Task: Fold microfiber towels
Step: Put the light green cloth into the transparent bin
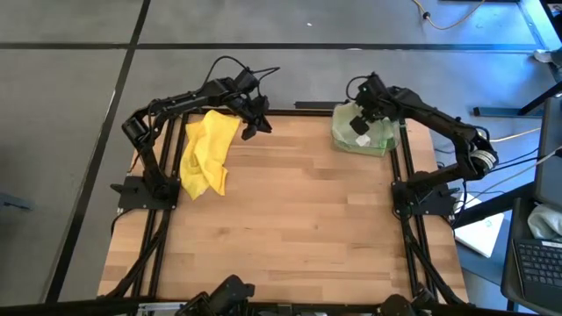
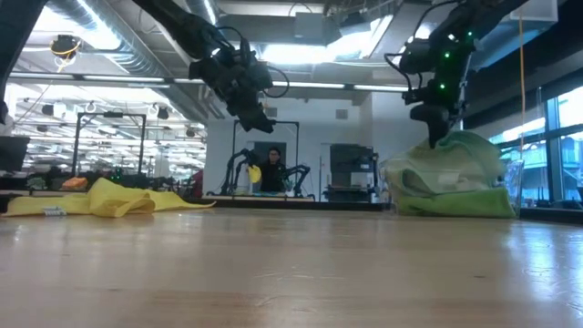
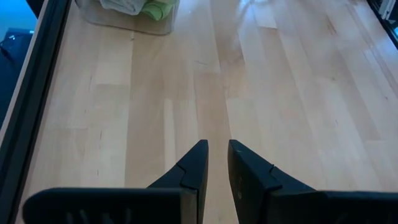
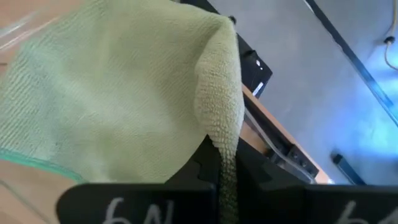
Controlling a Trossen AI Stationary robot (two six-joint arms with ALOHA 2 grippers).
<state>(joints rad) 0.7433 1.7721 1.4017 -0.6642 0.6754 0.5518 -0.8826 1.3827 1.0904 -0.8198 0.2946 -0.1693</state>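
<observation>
- Pale olive-green towel (image 4: 118,93) hangs pinched between the fingers of the right end effector (image 1: 360,123), above the clear bin (image 1: 364,140) at the table's (image 1: 299,219) far right corner.
- Yellow towel (image 1: 207,154) lies crumpled at the far left, just beside the left end effector (image 3: 217,168), whose fingers stand slightly apart, empty.

You see a pale olive-green microfiber towel (image 4: 118,93), its cloth nubby and matt. The light wooden table (image 3: 280,112) looks smooth, faintly glossy.

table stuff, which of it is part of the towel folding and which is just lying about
Part of the job:
- yellow towel, loose at the left edge
- pale green towel, pinched in the right tool over the bin

Just there:
- clear plastic bin holding more cloths
- left tool, holding nothing
</observation>
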